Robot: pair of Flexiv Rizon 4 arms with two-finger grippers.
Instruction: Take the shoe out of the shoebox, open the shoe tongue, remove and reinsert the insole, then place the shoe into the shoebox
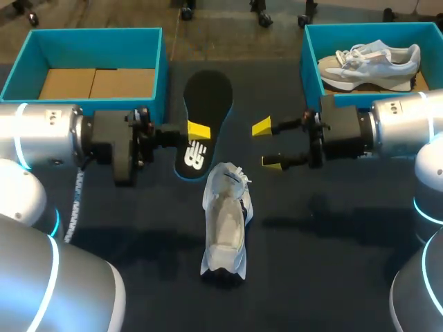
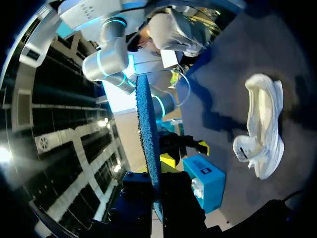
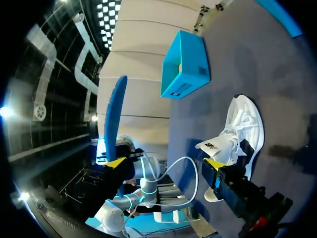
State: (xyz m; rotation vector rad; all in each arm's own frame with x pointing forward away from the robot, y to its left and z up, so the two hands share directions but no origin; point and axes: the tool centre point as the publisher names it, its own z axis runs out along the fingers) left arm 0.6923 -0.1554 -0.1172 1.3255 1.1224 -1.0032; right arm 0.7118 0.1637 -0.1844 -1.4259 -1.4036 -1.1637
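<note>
Plainly the white shoe (image 1: 225,225) is out of its box and lies on the dark desk (image 1: 332,228) in the middle, mouth up and spread wide, with the loose laces and tongue bunched at its far end. Just beyond it the black insole (image 1: 206,111) is held up off the desk, the left claw (image 1: 197,129) clamped on its edge toward the logo end; the left wrist view shows it edge-on between the fingers, blue on its underside. The right claw (image 1: 266,145) hovers just beside the insole, its yellow tips well apart and nothing in it. So the insole looks to be out and due to go back in. To do that well, I would bring the right claw down to pin the shoe and keep the tongue back, then tilt the insole so its broad front enters the mouth first, logo side up, slide it forward and press the heel end flat, letting go only once it is seated. The teal left shoebox (image 1: 152,76) stands at the far left, showing only its cardboard floor, and the right shoebox (image 1: 309,62) at the far right holds a second shoe (image 1: 370,61)
</note>
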